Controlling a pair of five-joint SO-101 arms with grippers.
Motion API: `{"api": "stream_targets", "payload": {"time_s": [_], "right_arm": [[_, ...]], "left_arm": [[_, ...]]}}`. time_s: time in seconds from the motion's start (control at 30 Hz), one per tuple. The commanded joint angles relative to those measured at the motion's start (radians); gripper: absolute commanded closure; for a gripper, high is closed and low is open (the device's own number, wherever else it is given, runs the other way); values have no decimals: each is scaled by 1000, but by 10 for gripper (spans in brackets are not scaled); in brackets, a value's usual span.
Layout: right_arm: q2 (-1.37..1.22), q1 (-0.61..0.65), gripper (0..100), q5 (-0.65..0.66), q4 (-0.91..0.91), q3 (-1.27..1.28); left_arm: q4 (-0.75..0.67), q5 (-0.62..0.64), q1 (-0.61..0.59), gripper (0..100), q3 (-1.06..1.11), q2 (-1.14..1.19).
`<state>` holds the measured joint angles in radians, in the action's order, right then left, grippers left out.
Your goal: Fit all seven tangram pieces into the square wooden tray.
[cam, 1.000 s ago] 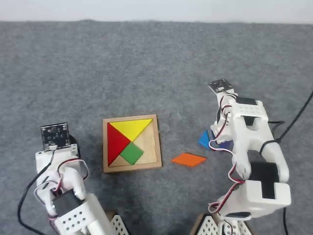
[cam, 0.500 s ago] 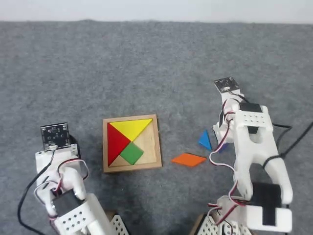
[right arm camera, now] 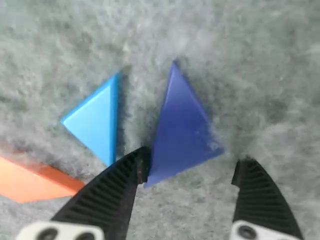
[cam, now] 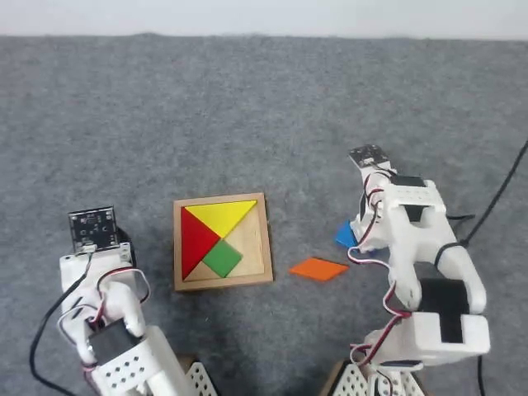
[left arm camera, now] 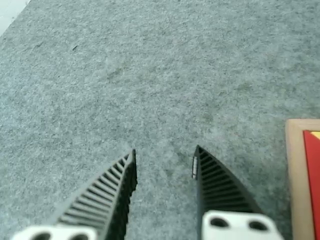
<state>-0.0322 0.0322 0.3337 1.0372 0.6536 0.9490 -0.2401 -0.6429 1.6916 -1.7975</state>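
Observation:
The square wooden tray (cam: 264,239) lies at the table's middle, holding a yellow triangle (cam: 221,216), a red triangle (cam: 196,239) and a green square (cam: 223,259). An orange parallelogram (cam: 318,268) lies to its right, also seen as an orange parallelogram (right arm camera: 30,183) in the right wrist view. Beside it is a light blue triangle (cam: 344,235), the same light blue triangle (right arm camera: 95,120) close to my right gripper (right arm camera: 191,167). That gripper is open, low over a dark blue triangle (right arm camera: 182,127), one finger touching its corner. My left gripper (left arm camera: 164,159) hangs open over bare carpet, left of the tray's edge (left arm camera: 294,175).
Grey carpet covers the table. The right arm's white body (cam: 421,247) and its cables stand over the spot right of the light blue triangle. The left arm's base (cam: 107,322) sits at the front left.
The right arm swung away and back, ending lower and slightly left, now over the dark blue triangle. The left arm and the pieces in the tray stayed put.

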Motion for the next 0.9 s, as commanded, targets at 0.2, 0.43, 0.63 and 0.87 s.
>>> {"api": "stream_targets", "payload": {"time_s": [0.2,0.43,0.63,0.87], "right_arm": [[-18,25,739,21,-51,-86],[-18,19,792,38,-67,-83],[-19,16,841,34,-65,-78],[-56,16,810,40,-58,-98]], "left_arm": [[9,-11,8,823,-12,-23],[9,-11,8,823,-12,-23],[9,-11,6,823,-12,-23],[9,-11,6,823,-12,-23]]}}
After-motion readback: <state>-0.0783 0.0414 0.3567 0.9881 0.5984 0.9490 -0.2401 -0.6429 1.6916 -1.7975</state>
